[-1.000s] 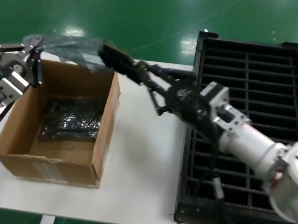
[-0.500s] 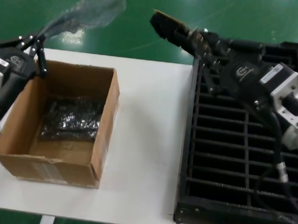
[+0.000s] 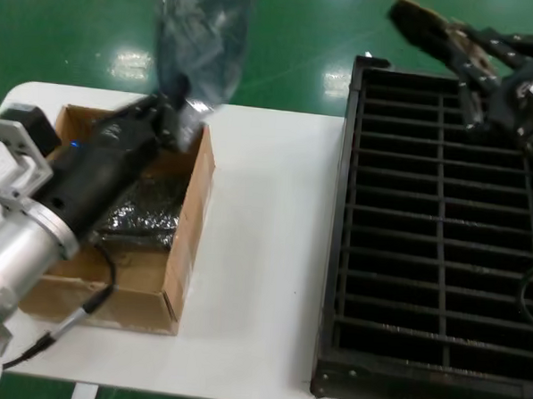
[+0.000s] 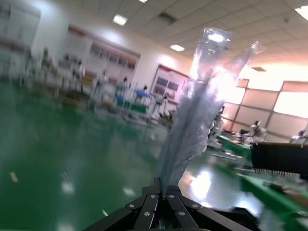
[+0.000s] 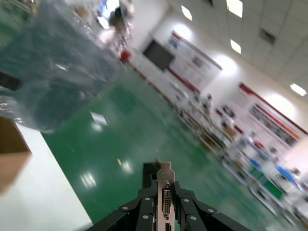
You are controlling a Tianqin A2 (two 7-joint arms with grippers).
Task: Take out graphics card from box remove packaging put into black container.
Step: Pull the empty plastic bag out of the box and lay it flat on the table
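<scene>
While the left end effector [image 3: 168,123] pinches the limp, light packaging [image 3: 201,40] at upper centre of the frame, the right end effector [image 3: 462,51] clamps the stiff, fragile graphics card [image 3: 419,22], best held by its bracket edge, above the black container [image 3: 439,235].

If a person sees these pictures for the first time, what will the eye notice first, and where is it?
First, the packaging: a shiny translucent bag, held up above the far edge of the box by the left hand. Next, the graphics card, gripped by the right hand above the far end of the black container; the right wrist view shows its silver bracket between the fingers. Glossy dark bags lie in the box.
</scene>
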